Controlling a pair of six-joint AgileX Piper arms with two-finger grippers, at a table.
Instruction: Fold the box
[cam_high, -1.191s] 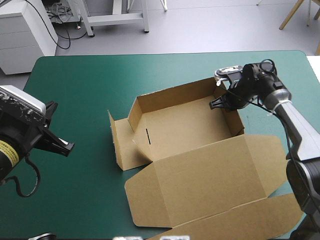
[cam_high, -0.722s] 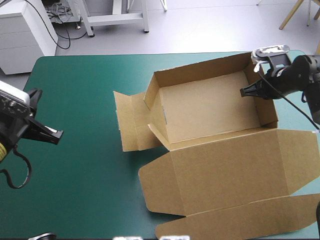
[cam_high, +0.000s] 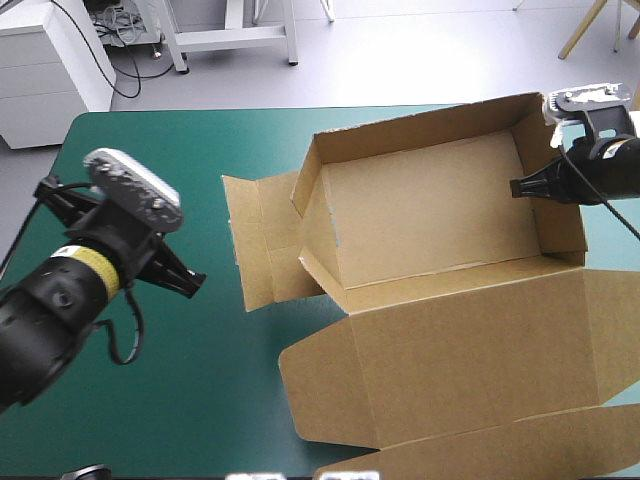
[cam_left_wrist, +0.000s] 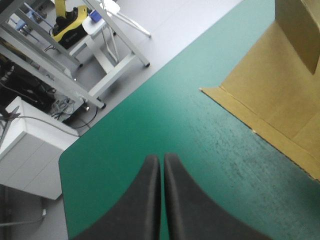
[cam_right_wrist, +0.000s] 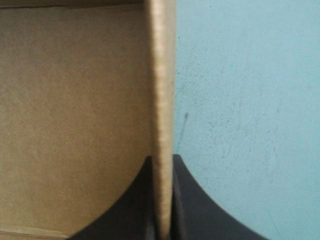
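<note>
Brown board lies nearest, along the near edge of the teal-green table (cam_high: 200, 150). It is the wide lid panel (cam_high: 470, 340) of the brown cardboard box (cam_high: 430, 210), spread open, with a narrower strip (cam_high: 500, 450) hinged to its near side. To the near left, the left arm hangs over bare cover, well apart from the board. The left jaws are clenched on nothing. In the left wrist view their two black fingers (cam_left_wrist: 147, 200) meet in one pointed arch over the table (cam_left_wrist: 165, 120). Ahead of them and off to one side lies a flat part of the box (cam_left_wrist: 270, 100).

Farther back, the box is held up at a tilt as an open tray over the right half of the table, with its walls raised around a bare floor. At the tray's left end a side flap (cam_high: 255, 240) sticks out above the cover. A small tab (cam_high: 318, 268) juts from the tray's near left corner beside it.

Farthest off, at the tray's right wall (cam_high: 560, 210), the right jaws are grasping the box. The high view shows a black finger (cam_high: 528, 187) reaching inside the tray against that wall. In the right wrist view the wall's top edge (cam_right_wrist: 162, 90) runs straight between the two black fingers (cam_right_wrist: 135, 205), pinched there. The box's inner face lies to one side of it and the teal-green cover (cam_right_wrist: 240, 100) to the other.
</note>
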